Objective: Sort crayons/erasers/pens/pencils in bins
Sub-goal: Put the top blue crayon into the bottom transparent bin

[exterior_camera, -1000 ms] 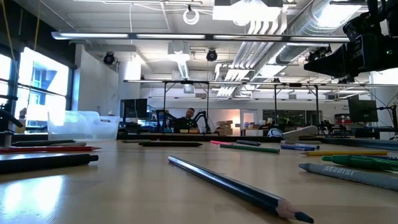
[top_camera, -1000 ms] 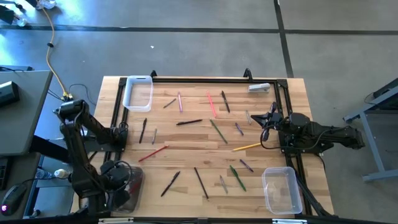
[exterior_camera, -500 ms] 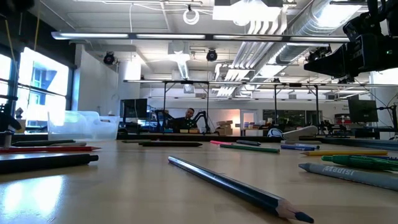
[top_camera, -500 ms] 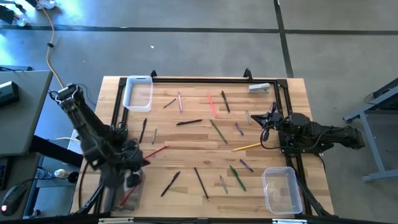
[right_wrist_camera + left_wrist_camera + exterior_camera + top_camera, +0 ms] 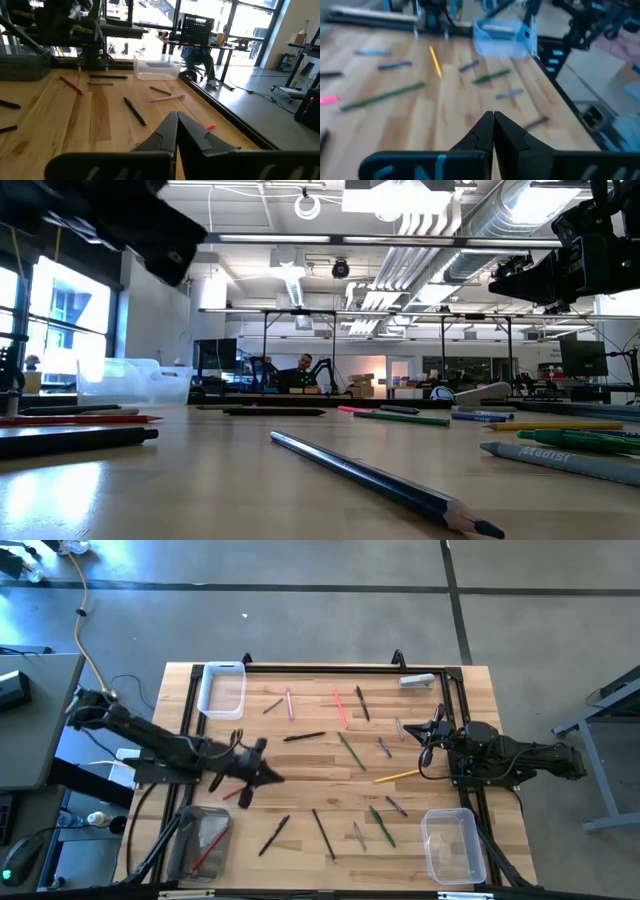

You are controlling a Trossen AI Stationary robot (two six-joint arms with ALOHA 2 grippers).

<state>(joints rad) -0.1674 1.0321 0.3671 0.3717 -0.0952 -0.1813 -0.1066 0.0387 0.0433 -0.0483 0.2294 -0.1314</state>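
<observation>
Sorting well short of done: most sticks loose on the wooden table (image 5: 300, 815).

Far left, near edge: grey-tinted clear plastic tub (image 5: 200, 843) holding one red stick (image 5: 208, 852). Far-left corner: white-rimmed clear rectangular tub (image 5: 222, 690), looks empty.

Left gripper (image 5: 262, 769) reaching in over the table's left-centre, fingers pressed together, nothing between them in the left wrist view (image 5: 493, 131). Passing just beside a long red pencil (image 5: 246, 786) and a short dark stick (image 5: 229, 750); contact with either cannot be told from above.

Centre, scattered and mostly apart: black pen (image 5: 304, 737), pink stick (image 5: 289, 704), red-pink pencil (image 5: 340, 709), long green pencil (image 5: 350, 751), two dark pencils near the front edge (image 5: 322, 833), (image 5: 274, 835). Right of centre: yellow pencil (image 5: 397, 776), green pen (image 5: 382, 824), small purple and grey pieces around them.

Right gripper (image 5: 430, 730) parked over the right side by the frame rail, fingers closed on nothing, same in the right wrist view (image 5: 176, 131). Near-right corner: clear plastic tub (image 5: 452, 844), looks empty. Pale grey block (image 5: 417, 681) at the far-right edge, type unclear.

Step in hand, by judgement: left arm between picks, rising and swinging to a waiting pose after a drop at the grey tub.

Next pick calls for: spreading the fingers, dropping over a stick, aligning across its length, closing low enough to catch so thin a shaft off the flat wood. Risk: pencil rolling or a neighbour getting nudged.
</observation>
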